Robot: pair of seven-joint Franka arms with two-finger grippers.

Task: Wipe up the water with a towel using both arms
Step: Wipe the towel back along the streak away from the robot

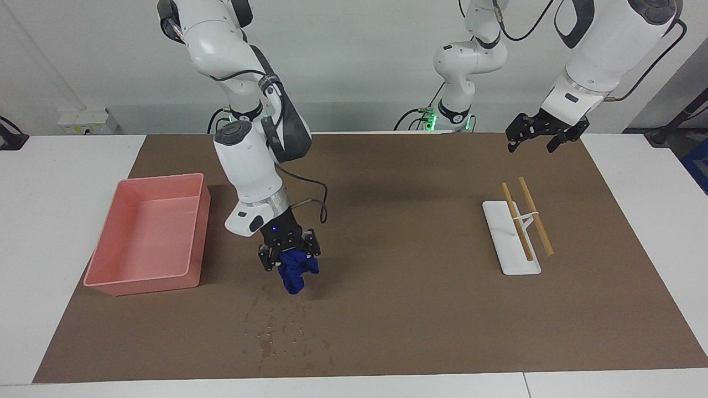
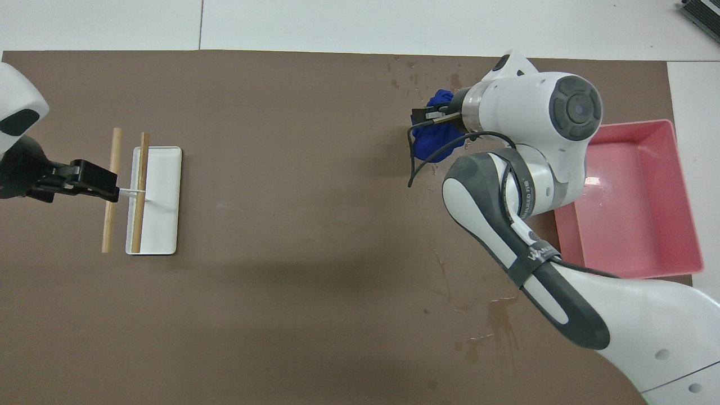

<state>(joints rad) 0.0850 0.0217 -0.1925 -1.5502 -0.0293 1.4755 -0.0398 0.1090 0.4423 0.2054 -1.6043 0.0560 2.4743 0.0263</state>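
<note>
My right gripper (image 1: 290, 256) is shut on the royal-blue towel (image 1: 295, 275), which hangs bunched below it. It holds the towel just over the brown mat, at the edge of the scattered water drops (image 1: 282, 326) that lies nearer to the robots. In the overhead view the right gripper (image 2: 432, 117) and the towel (image 2: 430, 138) lie over part of the water drops (image 2: 444, 84). My left gripper (image 1: 538, 139) waits open and empty, raised at the left arm's end of the table; in the overhead view the left gripper (image 2: 93, 181) shows beside the wooden sticks.
A pink tray (image 1: 119, 276) stands at the right arm's end, next to my right arm; its rim (image 2: 619, 125) shows from above. A white rack with two wooden sticks (image 1: 511, 243) lies toward the left arm's end. A second wet patch (image 2: 495, 320) lies nearer to the robots.
</note>
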